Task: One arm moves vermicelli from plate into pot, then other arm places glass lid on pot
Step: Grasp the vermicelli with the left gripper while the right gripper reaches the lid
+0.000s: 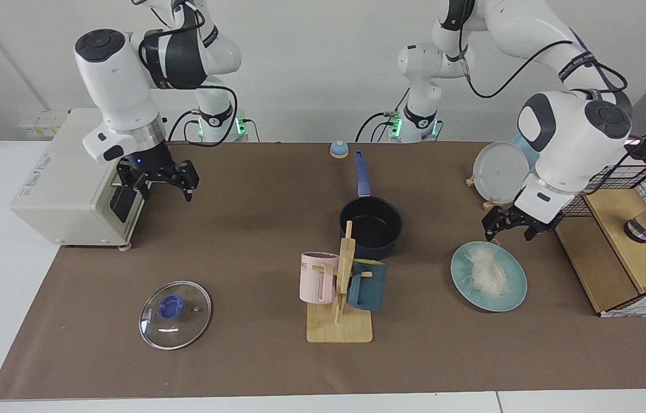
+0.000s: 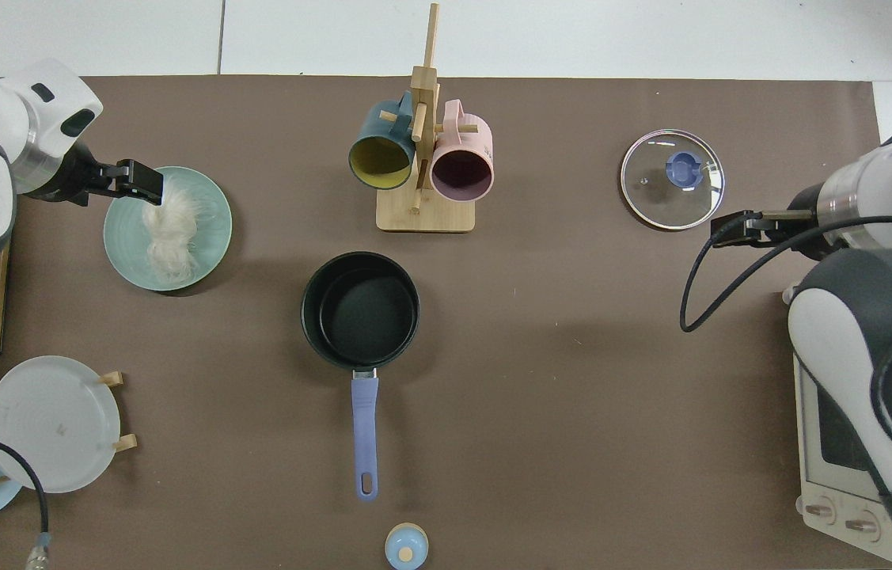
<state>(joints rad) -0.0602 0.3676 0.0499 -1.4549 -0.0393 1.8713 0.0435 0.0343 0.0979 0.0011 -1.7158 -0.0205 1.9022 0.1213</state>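
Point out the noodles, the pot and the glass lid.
noodles (image 2: 168,229), top view, middle of the white tuft on the green plate.
pot (image 1: 372,228), facing view, dark inner floor.
glass lid (image 1: 170,307), facing view, blue centre knob.

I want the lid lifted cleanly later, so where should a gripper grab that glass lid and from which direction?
Grip the blue knob at the centre of the glass lid, coming straight down from above. The lid lies flat on the mat, knob up, and its thin rim sits too low to pinch.
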